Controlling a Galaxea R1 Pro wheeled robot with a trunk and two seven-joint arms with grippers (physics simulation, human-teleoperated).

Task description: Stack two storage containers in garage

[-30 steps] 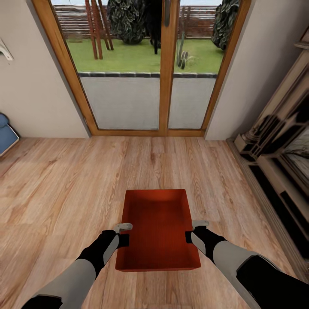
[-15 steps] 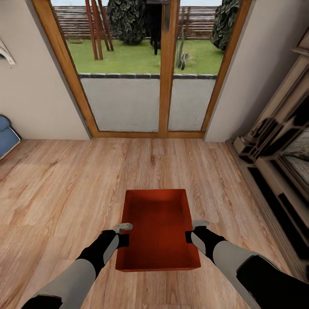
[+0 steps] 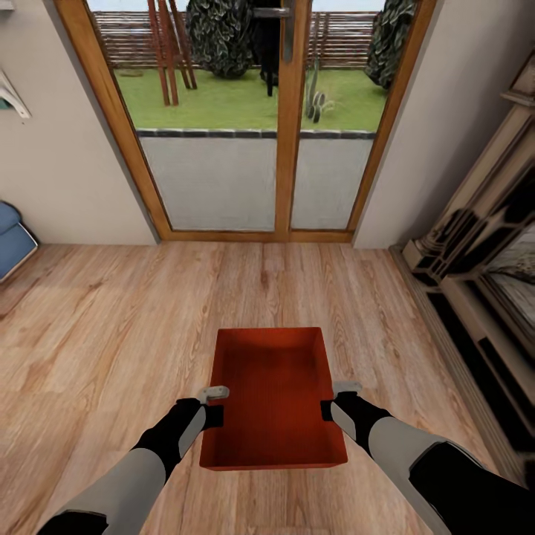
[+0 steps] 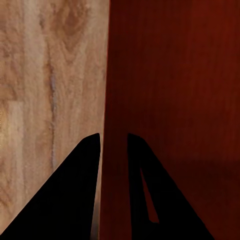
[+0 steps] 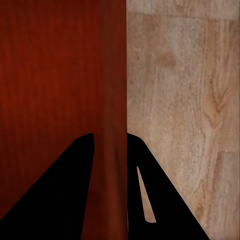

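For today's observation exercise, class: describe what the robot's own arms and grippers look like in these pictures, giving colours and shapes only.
Both arms have pale grey forearm shells and black wrist sections. The right arm turns black again near the picture's edge. The left gripper and right gripper each carry a small light grey bracket on top. In the wrist views the fingers show as plain black tapering wedges, one with a narrow slot. No cables or markings can be made out.

The blue sofa [image 3: 13, 236] was cut off by the head view's left edge, and the dark cabinet [image 3: 483, 260] by its right. In both wrist views the bin [image 4: 175, 90] ran past the frame, its red inside behind each hand's inner finger.
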